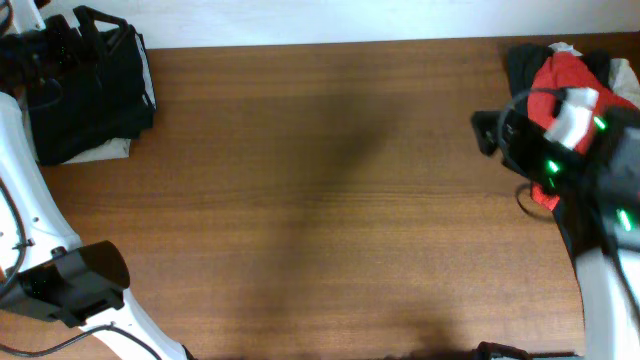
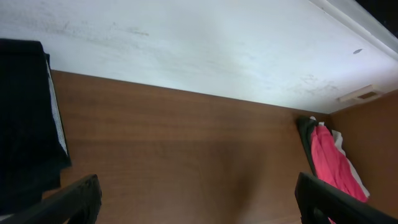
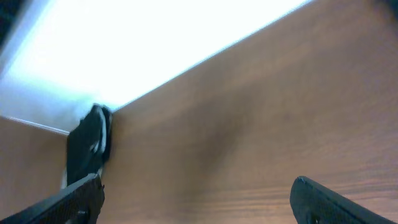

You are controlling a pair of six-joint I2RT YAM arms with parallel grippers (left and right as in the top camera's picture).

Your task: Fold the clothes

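So the messy pile of red, black and white clothes (image 1: pixel 568 72) is bunched up in the table's (image 1: pixel 320 200) far right corner, with the right arm partly over it. A black stack (image 1: pixel 95 90) sits in the far left corner. The left gripper (image 2: pixel 199 211) and right gripper (image 3: pixel 199 208) both have their fingers spread wide, holding nothing.

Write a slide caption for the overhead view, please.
On the wooden table, folded black clothes sit back left; a crumpled red, white and black heap lies back right.
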